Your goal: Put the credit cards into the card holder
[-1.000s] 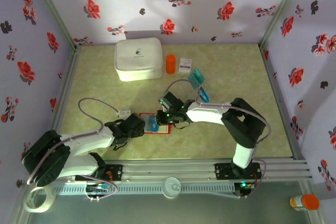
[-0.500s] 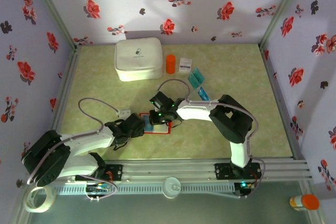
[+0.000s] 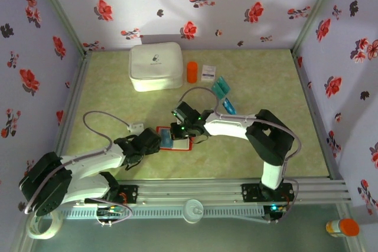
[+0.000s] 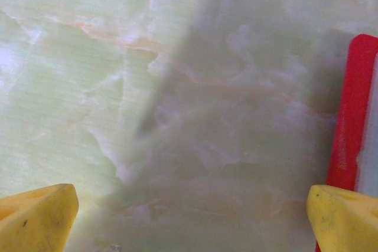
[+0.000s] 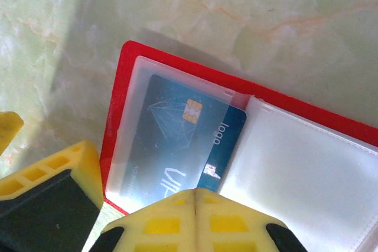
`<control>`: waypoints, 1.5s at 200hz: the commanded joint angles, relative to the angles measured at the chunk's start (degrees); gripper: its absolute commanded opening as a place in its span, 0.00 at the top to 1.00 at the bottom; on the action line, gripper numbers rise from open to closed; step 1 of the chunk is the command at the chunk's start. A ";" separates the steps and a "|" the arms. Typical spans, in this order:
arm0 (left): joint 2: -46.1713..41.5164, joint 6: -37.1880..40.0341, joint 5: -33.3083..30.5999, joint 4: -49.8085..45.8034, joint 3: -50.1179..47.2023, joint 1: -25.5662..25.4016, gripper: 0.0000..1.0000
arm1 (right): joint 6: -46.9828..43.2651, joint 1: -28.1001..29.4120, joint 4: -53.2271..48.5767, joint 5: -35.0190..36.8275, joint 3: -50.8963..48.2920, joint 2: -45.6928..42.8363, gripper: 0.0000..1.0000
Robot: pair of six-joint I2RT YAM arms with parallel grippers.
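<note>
Credit card (image 5: 177,140) mostly inside pocket (image 5: 136,104) of open card holder (image 5: 189,70), table (image 3: 266,87) centre. With closed right jaws at six o'clock, nudge slowly deeper; brace holder with wide-open left jaws at nine o'clock.

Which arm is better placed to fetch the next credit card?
Probably the right. The shut right hand is over the card holder, nearer the loose credit cards to its right; the open left hand sits at the holder's opposite edge.
</note>
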 commanded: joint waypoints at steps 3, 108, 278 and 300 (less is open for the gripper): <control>1.34 -1.71 -2.35 -2.13 0.17 0.45 0.00 | -0.19 0.26 -0.84 1.20 -0.44 0.94 0.94; 4.06 -1.31 -1.42 1.50 -1.09 0.45 0.00 | -1.00 0.45 -1.81 0.22 2.46 5.49 0.95; -2.63 -1.70 -2.28 -2.98 -0.17 1.24 0.00 | -2.54 -0.04 -7.03 3.09 3.51 -0.33 0.94; -4.26 -1.54 -2.59 -3.94 -0.51 2.02 0.00 | -2.38 -0.50 -6.86 3.39 3.22 -1.20 0.94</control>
